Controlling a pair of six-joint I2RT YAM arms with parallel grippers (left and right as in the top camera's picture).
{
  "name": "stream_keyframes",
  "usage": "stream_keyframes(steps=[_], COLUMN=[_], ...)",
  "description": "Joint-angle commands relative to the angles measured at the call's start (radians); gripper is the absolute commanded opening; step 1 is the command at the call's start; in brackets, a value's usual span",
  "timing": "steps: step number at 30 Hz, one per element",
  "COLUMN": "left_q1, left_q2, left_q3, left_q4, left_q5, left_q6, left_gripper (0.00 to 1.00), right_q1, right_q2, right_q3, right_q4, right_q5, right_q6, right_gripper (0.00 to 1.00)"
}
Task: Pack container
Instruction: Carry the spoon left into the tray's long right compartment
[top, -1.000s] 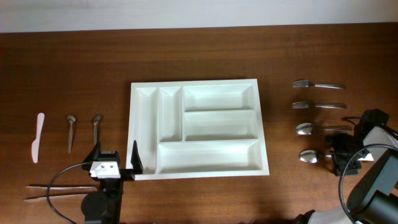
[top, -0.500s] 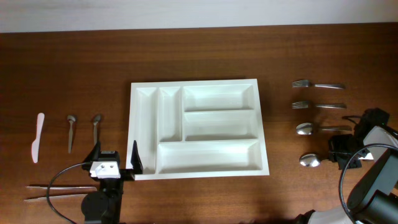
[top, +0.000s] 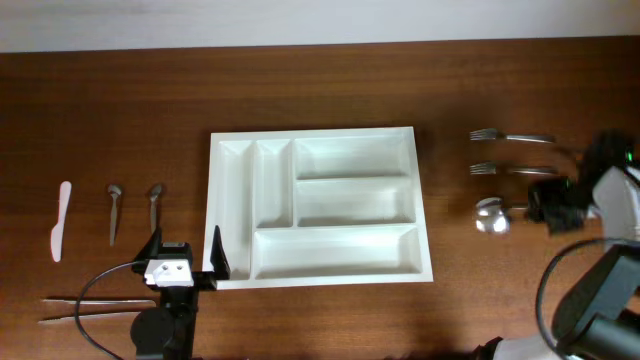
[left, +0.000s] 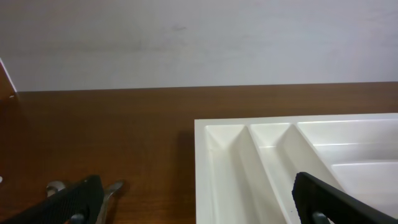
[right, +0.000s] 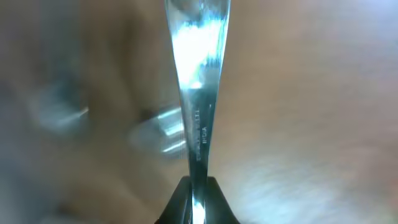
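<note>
- right gripper (top: 541, 208) is clamping the spoon (top: 491, 215) by its handle, bowl pointing toward the cutlery tray (top: 310, 135)
- left gripper (top: 185, 244) is idling wide open, holding nothing

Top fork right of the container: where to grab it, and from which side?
Take the top fork mid-handle, coming straight down from above and closing across the handle's narrow width. It lies flat on the table, tines toward the container. The second fork lies parallel with a gap, so there should be room on either side.
</note>
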Motion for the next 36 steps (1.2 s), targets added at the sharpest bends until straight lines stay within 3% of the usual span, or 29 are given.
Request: stream_keyframes(steps=[1,10,17,29,36], left_q1=[-0.004,-0.004,-0.004,-0.004,-0.004], left_q2=[-0.008,-0.008,-0.008,-0.008,-0.008], left_q3=[-0.003,-0.003,-0.003,-0.003,-0.003], left_q4=[-0.004,-0.004,-0.004,-0.004,-0.004], left_q5=[0.018,0.018,0.018,0.018,0.018], left_q6=[0.019,0.019,0.019,0.019,0.019], left_gripper=[0.99,0.99,0.99,0.99,0.99], right_q1=[0.190,0.567,0.751,0.886,0.885], right_q2=[-0.067,-0.052,-0.005,0.110,0.168], right_q3=[0.182,0.251,0.249,0.249,0.249], right_q4=[-0.026,0.051,0.113,0.245,0.250], right_q5=[-0.116,-0.118,-0.066,-0.011,-0.007], right_q6=[0.004,0.301,0.504,0.747,0.788], right_gripper=[0.04,0.06,0.06,0.06,0.10])
